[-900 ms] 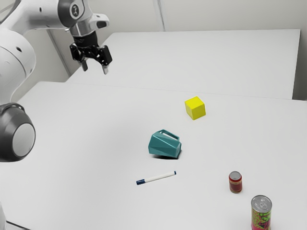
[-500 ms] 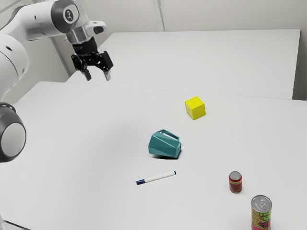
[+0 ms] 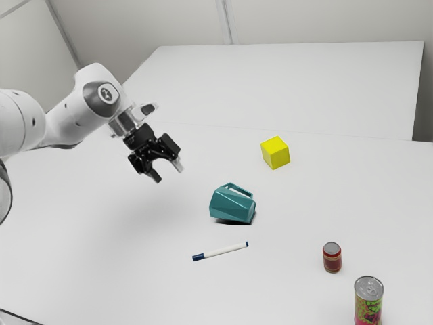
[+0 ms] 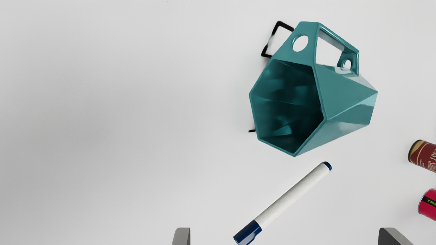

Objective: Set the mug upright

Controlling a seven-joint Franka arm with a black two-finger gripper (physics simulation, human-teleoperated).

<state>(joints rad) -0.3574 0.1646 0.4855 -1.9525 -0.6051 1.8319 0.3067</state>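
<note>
Green letters starting "TR" show on the pink can [image 4: 430, 205], while the pale lettering on the red can [image 4: 424, 155] is too partial to read. The claw [image 3: 168, 172], spread wide, is lower and nearer the teal mug [image 3: 232, 205] than before; the mug still lies on its side on the surface [image 3: 122, 271], beside the marker [image 3: 222, 251].

Bright, diffuse light washes the table [image 3: 122, 271] and the wall [image 3: 304, 20] in pale grey-white, with a soft, broad dimness on the table toward the exterior view's left and a thin, dark shadow tight under the mug [image 3: 232, 205]. In the wrist view the table dulls to a deeper grey well apart from the mug, whose inside falls into deep shade broken by smudgy lighter patches, while pale glints sit on its outer facets near the handle [image 4: 335, 41].
</note>
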